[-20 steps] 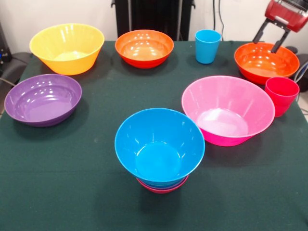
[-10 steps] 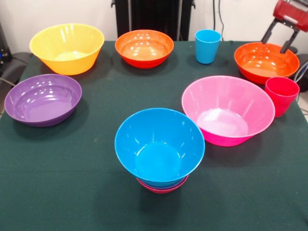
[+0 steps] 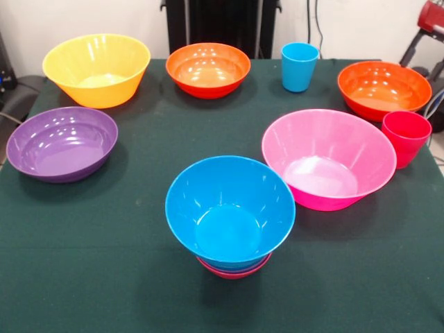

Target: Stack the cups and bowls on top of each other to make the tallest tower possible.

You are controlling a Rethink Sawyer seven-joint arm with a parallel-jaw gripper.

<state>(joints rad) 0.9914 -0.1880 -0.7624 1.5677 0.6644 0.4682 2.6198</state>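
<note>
The tower [image 3: 230, 211] stands near the table's front middle: a medium blue bowl on top, a small blue bowl under it, and a small magenta-red bowl [image 3: 234, 272] lowest. The single bowls are yellow [image 3: 96, 68], purple [image 3: 61, 142], orange-red at the back middle [image 3: 208, 68], orange-red at the back right [image 3: 383, 87] and pink [image 3: 327, 156]. The light blue cup [image 3: 300, 66] stands upright at the back. The red cup [image 3: 406, 137] stands upright between the pink bowl and the right orange-red bowl. My gripper [image 3: 419, 66] is open and empty at the top right edge, beside the right orange-red bowl's far rim.
The green tablecloth [image 3: 104, 243] covers the table. The robot's black pedestal [image 3: 222, 24] stands behind the far edge. The table's right edge lies close to the red cup.
My gripper has moved right and up, away from over the right orange-red bowl toward the picture's edge. It stays open and empty. No bowl or cup has moved.
</note>
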